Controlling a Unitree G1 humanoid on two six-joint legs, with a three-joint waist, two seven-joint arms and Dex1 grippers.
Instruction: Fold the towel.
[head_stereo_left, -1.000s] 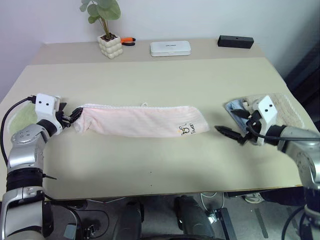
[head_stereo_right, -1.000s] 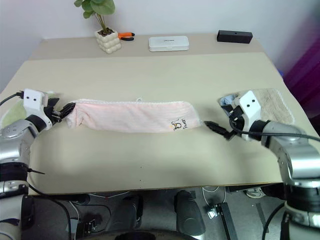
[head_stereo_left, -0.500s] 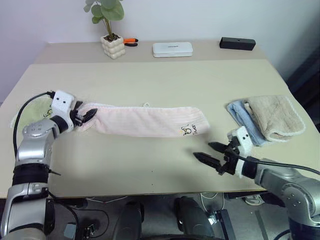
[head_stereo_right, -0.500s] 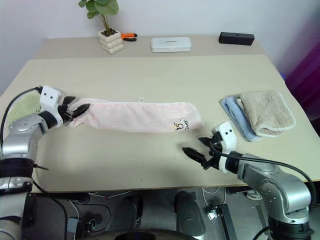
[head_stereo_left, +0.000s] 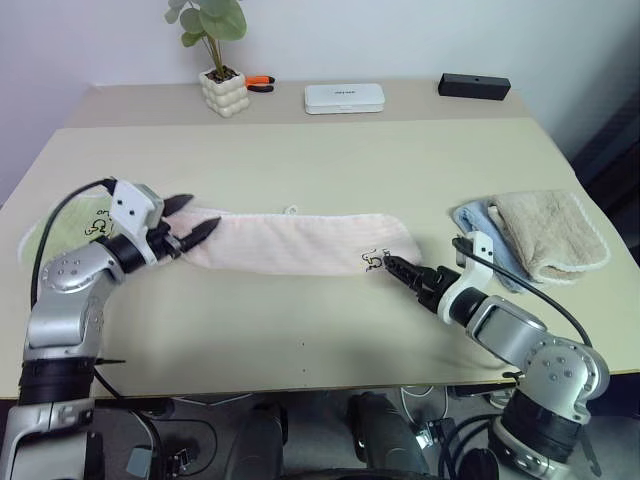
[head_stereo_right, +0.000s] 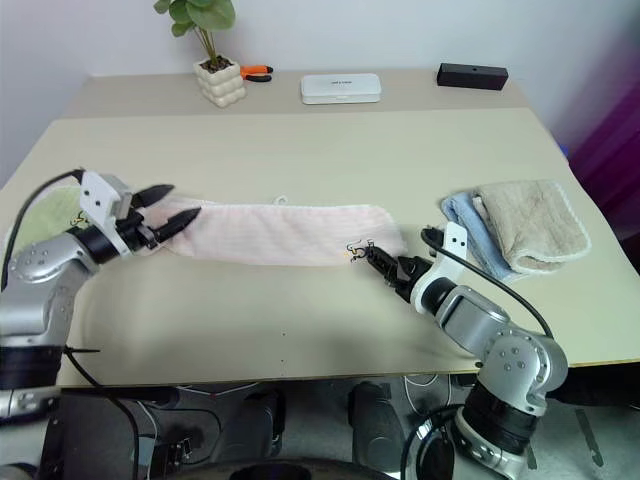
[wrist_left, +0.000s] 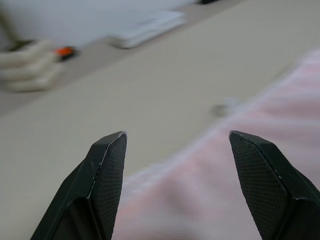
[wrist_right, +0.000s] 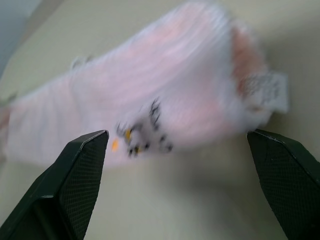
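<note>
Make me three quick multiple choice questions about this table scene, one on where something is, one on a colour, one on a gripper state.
1. Where does the potted plant stand?
A. far edge of the table
B. on the pink towel
C. beside the beige towel

2. What colour is the towel stretched between the grippers?
A. blue
B. pale pink
C. grey

3. How is the right gripper?
A. shut on the towel
B. open, at the towel's end
C. holding the plant

Answers: 1 A, it sits at the back. 2 B, pink with a white edge. 3 B, its wrist view shows fingers apart.

Even, bright, soft light with faint shadows on the desk (head_stereo_left: 300, 160); both wrist views are blurred beyond each sharp claw.
</note>
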